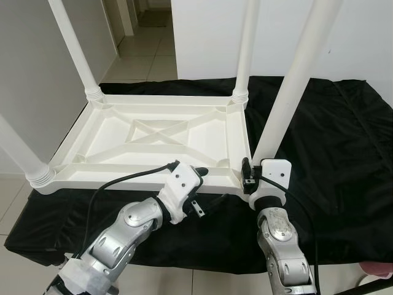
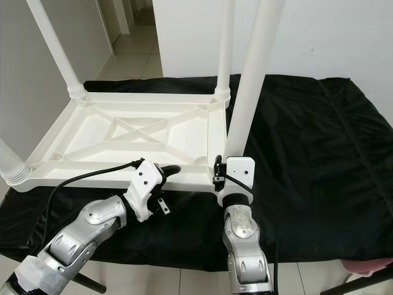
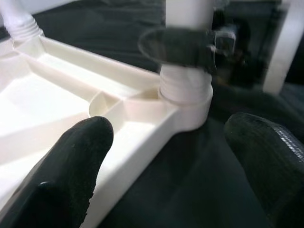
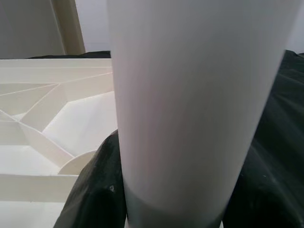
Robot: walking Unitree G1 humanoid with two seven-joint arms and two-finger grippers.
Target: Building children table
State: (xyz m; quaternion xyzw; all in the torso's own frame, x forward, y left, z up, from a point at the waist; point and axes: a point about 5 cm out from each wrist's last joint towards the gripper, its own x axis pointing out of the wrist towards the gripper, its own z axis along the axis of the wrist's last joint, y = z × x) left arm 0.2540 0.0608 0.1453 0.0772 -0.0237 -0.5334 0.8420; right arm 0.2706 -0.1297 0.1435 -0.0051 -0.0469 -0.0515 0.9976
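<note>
**Legs fence the corners; open cloth to the right**

The upturned tabletop (image 1: pixel 153 138) lies on a black cloth (image 1: pixel 331 141), covering its left half. Four upright legs block the corners: far left (image 1: pixel 73 49), far right (image 1: pixel 245 49), near left (image 1: pixel 21 153), near right (image 1: pixel 295 80). The right gripper (image 4: pixel 166 190) wraps the near-right leg, closing that corner. The left gripper (image 3: pixel 166 156), fingers spread, straddles the near rim just beside it. Between the legs, the ribbed underside lies open from above. Right of the tabletop the cloth is bare.
</note>
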